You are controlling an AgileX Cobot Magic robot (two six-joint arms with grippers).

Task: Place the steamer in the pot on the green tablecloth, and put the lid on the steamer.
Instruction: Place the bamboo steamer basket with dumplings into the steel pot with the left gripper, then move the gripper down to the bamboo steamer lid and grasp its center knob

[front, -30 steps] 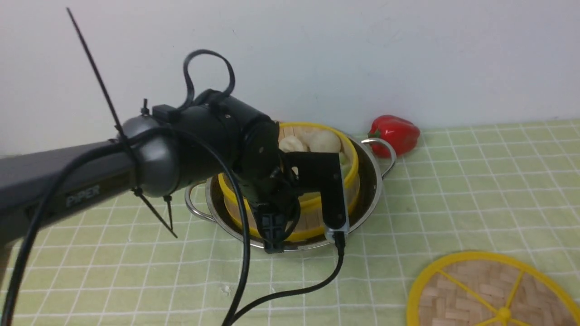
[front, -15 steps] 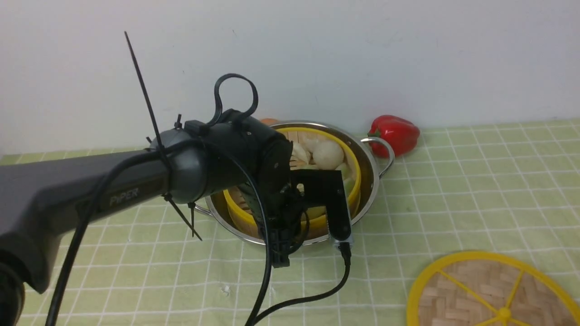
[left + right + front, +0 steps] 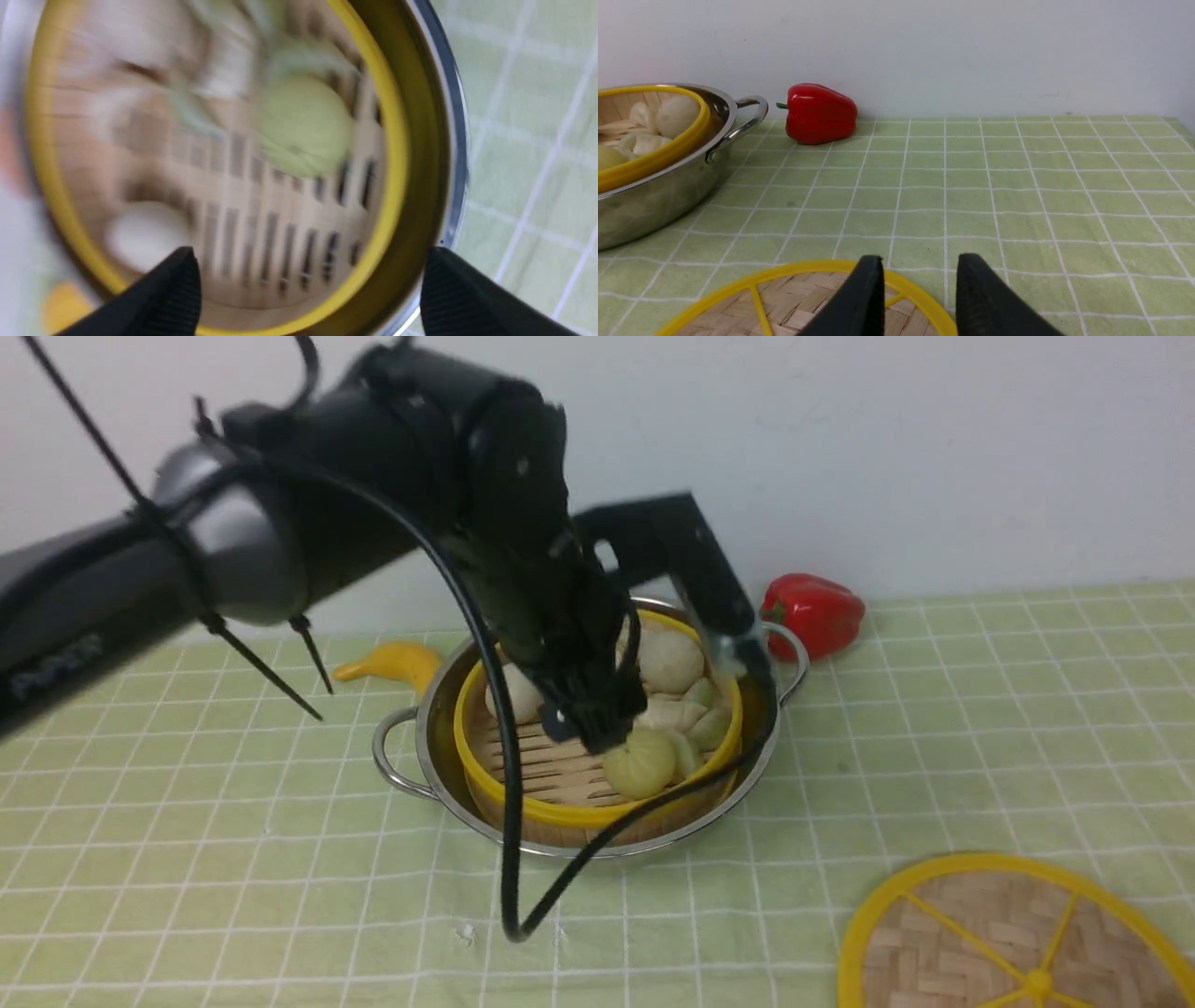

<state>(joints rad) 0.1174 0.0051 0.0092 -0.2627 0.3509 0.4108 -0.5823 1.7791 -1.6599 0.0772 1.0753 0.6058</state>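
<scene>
Yellow-rimmed bamboo steamer in steel pot, left fingers apart, right fingers apart.

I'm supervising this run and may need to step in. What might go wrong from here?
1. The left arm's cable loops low in front of the pot; pulling away, it may snag the rim or the steamer.
2. The lid lies flat on the green tablecloth under the open right end effector; its thin rim may slip from a pinch.
3. The open left end effector hangs over the steamer, in the lid's way.
</scene>
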